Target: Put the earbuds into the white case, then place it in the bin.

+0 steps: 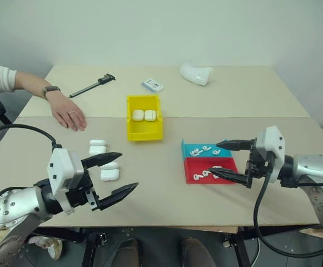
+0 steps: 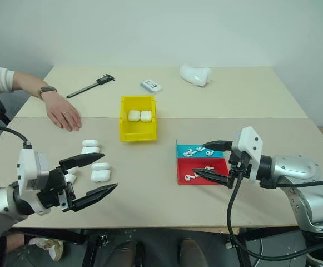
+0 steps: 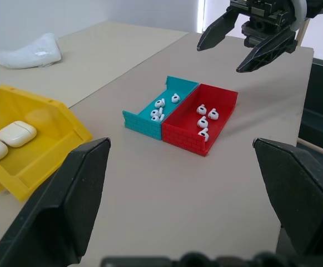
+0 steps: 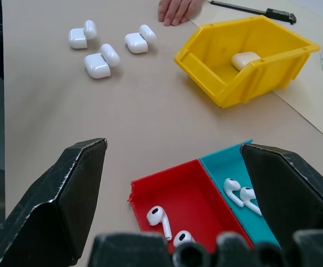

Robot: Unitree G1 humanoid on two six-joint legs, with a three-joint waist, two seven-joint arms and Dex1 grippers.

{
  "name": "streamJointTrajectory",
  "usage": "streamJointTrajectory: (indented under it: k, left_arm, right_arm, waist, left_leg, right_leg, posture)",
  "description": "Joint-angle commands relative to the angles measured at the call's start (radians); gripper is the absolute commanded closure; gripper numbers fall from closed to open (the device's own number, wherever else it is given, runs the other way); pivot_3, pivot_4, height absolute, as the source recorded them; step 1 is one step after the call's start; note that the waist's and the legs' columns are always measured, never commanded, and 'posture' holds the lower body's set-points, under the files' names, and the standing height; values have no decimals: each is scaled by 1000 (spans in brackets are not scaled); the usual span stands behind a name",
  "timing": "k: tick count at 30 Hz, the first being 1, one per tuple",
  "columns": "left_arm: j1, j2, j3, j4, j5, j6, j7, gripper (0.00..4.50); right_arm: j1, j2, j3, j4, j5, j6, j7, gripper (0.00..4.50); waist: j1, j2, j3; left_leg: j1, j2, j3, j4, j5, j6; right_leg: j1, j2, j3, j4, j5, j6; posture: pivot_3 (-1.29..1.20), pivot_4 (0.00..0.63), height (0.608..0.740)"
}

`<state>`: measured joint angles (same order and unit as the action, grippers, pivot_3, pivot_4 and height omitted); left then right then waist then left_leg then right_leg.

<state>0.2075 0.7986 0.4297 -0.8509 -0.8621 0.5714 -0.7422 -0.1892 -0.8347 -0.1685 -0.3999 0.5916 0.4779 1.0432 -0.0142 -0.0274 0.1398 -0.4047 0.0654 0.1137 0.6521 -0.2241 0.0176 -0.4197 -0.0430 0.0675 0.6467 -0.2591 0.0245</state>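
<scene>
Earbuds (image 1: 205, 174) lie loose in the red tray (image 1: 228, 166) and blue tray (image 1: 192, 149) near the right hand (image 1: 224, 159), open cases (image 1: 109, 174) sit on the bench (image 1: 167, 189) beside the left hand (image 1: 115, 177), and the yellow bin (image 1: 143, 133) beyond already has two closed cases. Slips look likely, since the buds are tiny and glossy and wide fingers could flick one out or nudge a tray. Both hands hover spread wide and empty, pointing inward.
</scene>
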Motion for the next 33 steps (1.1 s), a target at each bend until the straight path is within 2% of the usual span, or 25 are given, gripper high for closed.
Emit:
streamJointTrajectory:
  k: [1,9,13,15,19,20,23,27,33]
  left_arm:
    - [-7,8,20,-37,-16,-12,21,15]
    - [-13,38,40,-54,-55,36,100,15]
    - [-40,72,72,-51,-135,90,175,15]
    - [-45,102,91,-52,-174,137,225,15]
    - [-13,191,110,-107,-110,222,296,15]
    - [-16,220,114,-97,-133,252,296,15]
    - [-74,346,120,-29,-292,409,368,15]
    - [-151,539,124,124,-623,560,555,15]
    - [-96,794,155,423,-1020,711,791,15]
  right_arm:
    - [-19,-3,-12,-11,-1,-32,5,0]
    - [-16,-4,-13,-11,-2,-35,-1,0]
    - [-17,-5,-14,-9,-2,-34,-1,0]
    - [-20,-4,-12,-6,-2,-33,-1,0]
    - [-29,-1,-3,4,-5,-36,0,0]
    - [-38,1,3,10,-8,-39,2,0]
    - [-60,3,9,16,-5,-33,0,0]
    - [-49,0,0,7,0,-30,0,0]
    - [-12,6,-15,-24,10,-26,-19,0]
  waist:
    - [0,0,0]
    - [0,0,0]
    - [0,0,0]
    - [0,0,0]
    - [-1,0,0]
    - [-1,0,0]
    - [0,0,0]
    - [2,0,0]
    - [-1,-1,1]
  left_leg:
    - [0,0,0,0,0,0]
    - [0,0,0,0,0,0]
    - [0,0,0,0,0,0]
    - [0,0,0,0,0,0]
    - [0,0,0,0,0,0]
    - [0,0,0,0,0,0]
    - [1,0,0,0,0,-1]
    - [1,0,0,0,0,-1]
    - [0,0,1,-2,0,-1]
  right_leg:
    - [0,0,0,0,0,0]
    - [0,0,0,0,0,0]
    - [0,0,0,0,0,0]
    - [0,0,0,0,0,0]
    - [0,0,0,0,0,0]
    - [0,0,0,0,0,0]
    - [0,0,0,1,0,0]
    - [0,0,0,1,0,0]
    - [-3,-1,0,1,0,0]
  posture:
    - [0,150,740]
    - [0,150,740]
    - [0,150,740]
    - [0,150,740]
    - [0,150,740]
    - [0,150,740]
    - [0,150,740]
    - [0,150,740]
    - [0,150,740]
